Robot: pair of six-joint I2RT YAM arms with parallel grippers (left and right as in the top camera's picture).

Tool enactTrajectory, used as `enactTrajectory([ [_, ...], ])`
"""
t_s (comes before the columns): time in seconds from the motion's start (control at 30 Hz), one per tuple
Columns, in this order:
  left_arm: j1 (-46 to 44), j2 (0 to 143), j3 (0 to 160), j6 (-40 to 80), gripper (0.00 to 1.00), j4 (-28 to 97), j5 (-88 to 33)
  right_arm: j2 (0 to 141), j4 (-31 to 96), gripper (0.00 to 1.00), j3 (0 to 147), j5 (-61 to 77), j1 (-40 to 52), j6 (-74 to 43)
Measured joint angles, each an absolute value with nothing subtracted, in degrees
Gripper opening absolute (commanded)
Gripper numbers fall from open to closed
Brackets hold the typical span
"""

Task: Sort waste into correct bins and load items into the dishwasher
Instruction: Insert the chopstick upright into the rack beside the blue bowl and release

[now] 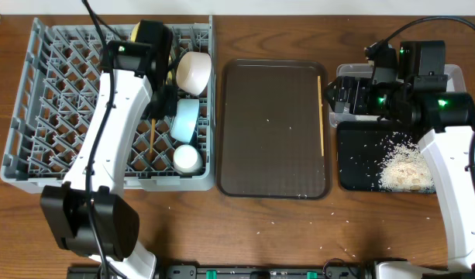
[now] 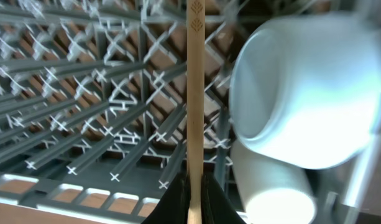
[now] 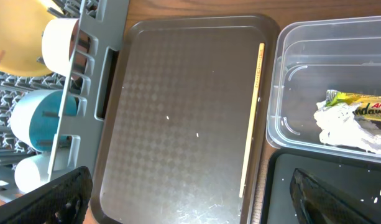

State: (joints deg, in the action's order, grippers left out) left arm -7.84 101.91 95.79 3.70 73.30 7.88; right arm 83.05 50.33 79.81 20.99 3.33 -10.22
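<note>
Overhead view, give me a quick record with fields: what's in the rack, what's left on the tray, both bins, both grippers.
dish rack: white bowl, light blue bowl, white cup, yellow plate
left gripper: shut on chopstick, over the rack
brown tray: second chopstick by right edge
clear container: snack wrapper
black tray: rice crumbs
right gripper: open, empty
</note>
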Motion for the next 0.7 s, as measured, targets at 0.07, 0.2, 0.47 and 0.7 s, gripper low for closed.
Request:
enactTrajectory([
  [0.07,-7.16,101.91,92.90,2.74,0.08,71.48,7.68,83.05,50.33,0.99,79.81,20.99,3.33,-10.22],
  [0.2,-6.94,101.91,88.44,1.15,0.15,66.63,7.35,83.05,50.35,0.99,79.81,20.99,3.33,-10.22],
  [0.47,-6.96,102.02,85.73,-0.40,0.64,63.40,7.40,83.05,50.33,0.99,79.81,20.99,3.33,-10.22],
  [0.7,-7.01,102.02,85.91,-0.25,0.64,63.00,8.23,83.05,50.33,0.99,79.81,20.99,3.33,-10.22],
])
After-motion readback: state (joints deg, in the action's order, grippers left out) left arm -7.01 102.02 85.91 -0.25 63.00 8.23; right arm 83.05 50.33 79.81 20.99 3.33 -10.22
